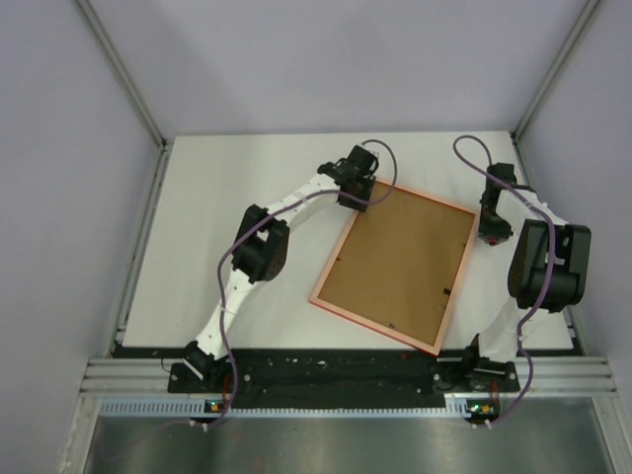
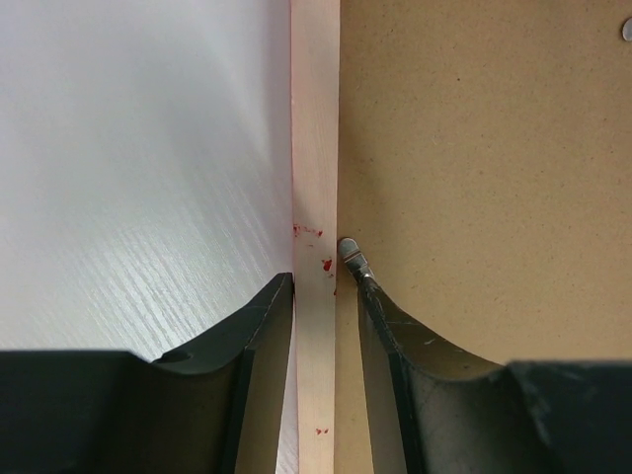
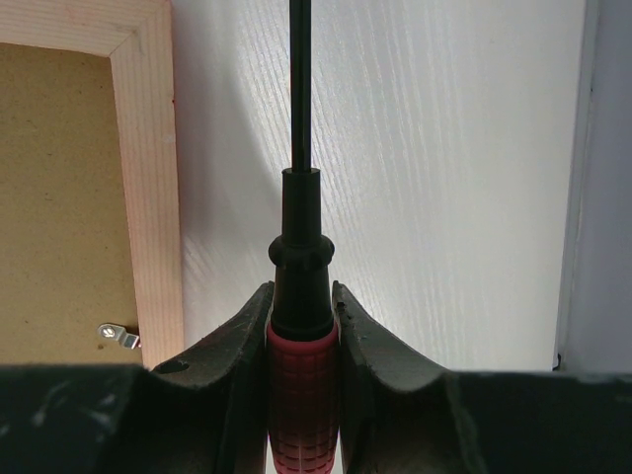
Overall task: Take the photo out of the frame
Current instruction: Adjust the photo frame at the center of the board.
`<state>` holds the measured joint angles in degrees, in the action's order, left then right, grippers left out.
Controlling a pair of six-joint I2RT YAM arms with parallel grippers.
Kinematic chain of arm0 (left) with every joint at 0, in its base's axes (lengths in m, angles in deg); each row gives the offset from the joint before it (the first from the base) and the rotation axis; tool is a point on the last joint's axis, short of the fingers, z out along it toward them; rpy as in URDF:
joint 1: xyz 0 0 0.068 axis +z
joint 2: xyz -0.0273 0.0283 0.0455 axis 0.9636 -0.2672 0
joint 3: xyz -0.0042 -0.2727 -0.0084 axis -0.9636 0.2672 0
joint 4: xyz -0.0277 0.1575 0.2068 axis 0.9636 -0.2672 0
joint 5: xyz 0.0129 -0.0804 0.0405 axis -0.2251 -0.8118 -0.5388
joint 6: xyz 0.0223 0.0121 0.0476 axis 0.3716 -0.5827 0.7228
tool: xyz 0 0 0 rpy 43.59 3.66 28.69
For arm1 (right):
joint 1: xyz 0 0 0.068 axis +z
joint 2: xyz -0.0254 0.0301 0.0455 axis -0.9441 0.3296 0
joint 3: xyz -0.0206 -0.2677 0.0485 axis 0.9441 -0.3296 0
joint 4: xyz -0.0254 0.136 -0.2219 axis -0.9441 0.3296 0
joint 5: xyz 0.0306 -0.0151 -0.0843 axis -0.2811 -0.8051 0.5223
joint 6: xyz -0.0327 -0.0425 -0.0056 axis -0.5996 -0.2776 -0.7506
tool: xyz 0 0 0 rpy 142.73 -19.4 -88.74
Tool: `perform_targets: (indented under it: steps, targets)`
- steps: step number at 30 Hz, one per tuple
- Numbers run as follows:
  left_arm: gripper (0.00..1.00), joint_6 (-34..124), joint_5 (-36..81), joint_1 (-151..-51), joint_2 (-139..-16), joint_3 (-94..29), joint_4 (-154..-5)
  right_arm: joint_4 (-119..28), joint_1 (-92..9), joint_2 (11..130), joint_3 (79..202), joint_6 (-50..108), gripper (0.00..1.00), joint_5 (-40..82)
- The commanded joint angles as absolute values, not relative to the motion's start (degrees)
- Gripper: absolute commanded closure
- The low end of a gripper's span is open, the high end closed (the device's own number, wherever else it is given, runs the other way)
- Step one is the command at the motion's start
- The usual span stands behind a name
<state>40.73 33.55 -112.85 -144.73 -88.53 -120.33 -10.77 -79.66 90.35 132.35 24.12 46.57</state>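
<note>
High overhead view; two close wrist views

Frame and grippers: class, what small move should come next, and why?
Probably bring the right gripper and its screwdriver to a retaining tab: the frame lies back-up, backing board clipped in, left gripper straddling its rim.

Frame (image 1: 327,301): rim of pale, unfinished-looking wood with fine grain, flecked with red paint; its back panel (image 1: 400,262) is matt brown fibreboard, faintly speckled. Retaining tab (image 2: 352,255): small, bright metal. Table (image 1: 237,188): white, smooth sheet with a faint wood-grain texture and soft sheen. Screwdriver (image 3: 299,326): red ribbed handle, apparently plastic or rubber, black collar, dark slender shaft. Left gripper (image 2: 316,296) and right gripper (image 3: 301,296): matt black, lightly scuffed plastic-like fingers.
</note>
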Motion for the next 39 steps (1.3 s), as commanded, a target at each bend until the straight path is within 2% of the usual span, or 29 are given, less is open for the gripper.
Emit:
perform_targets:
  steps: [1,26,30,39]
  targets:
    - [0.62,40.88,34.60,-113.09,-141.91,-88.38,-120.49,-11.59,-79.89,88.39,134.22,24.43,1.00,46.18]
    - [0.66,42.99,39.52,-114.40,-146.04,-92.86,-118.82,-11.41,-79.19,88.39,133.60,24.25,1.00,44.86]
    - [0.73,43.51,40.76,-114.40,-145.96,-92.95,-118.99,-11.50,-79.10,88.39,133.69,24.25,1.00,44.77]
    - [0.73,43.96,41.55,-114.67,-146.13,-92.33,-118.73,-11.50,-79.02,88.30,133.60,24.25,1.00,44.42]
